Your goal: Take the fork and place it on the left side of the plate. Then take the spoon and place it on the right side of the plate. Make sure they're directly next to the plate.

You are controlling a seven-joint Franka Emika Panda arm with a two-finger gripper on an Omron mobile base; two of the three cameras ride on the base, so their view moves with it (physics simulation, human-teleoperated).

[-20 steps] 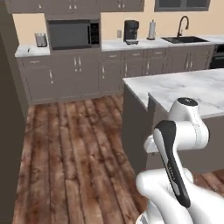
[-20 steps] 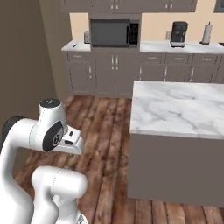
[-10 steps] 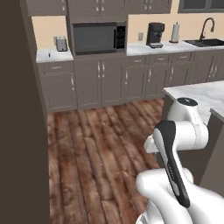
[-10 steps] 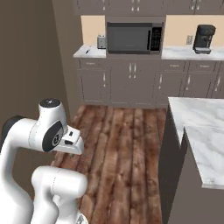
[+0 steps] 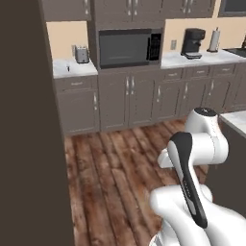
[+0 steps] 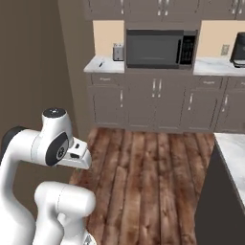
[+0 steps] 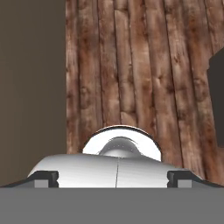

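The fork lies on the far counter by the toaster; the spoon and the plate are out of view. My gripper (image 7: 113,177) hangs folded in close to the robot's body and points down at the wooden floor (image 7: 131,65). Its two dark fingertips (image 7: 43,177) stand wide apart at the bottom of the hand view, open, with nothing between them. In the left base view the white arm (image 5: 192,149) is tucked up in the lower right. The right base view has the arm (image 6: 52,143) in the lower left.
A marble island counter (image 5: 235,119) (image 6: 233,150) sits at the right edge. A tall dark panel (image 5: 29,120) (image 6: 33,72) stands close on the left. Along the far wall are grey cabinets, a microwave (image 5: 129,47), a toaster (image 5: 81,54) and a coffee machine (image 5: 193,42).
The whole picture has shifted: the base has turned left, so the island has slid off to the right and the dark panel has come in. The arm keeps its pose, jaws open.
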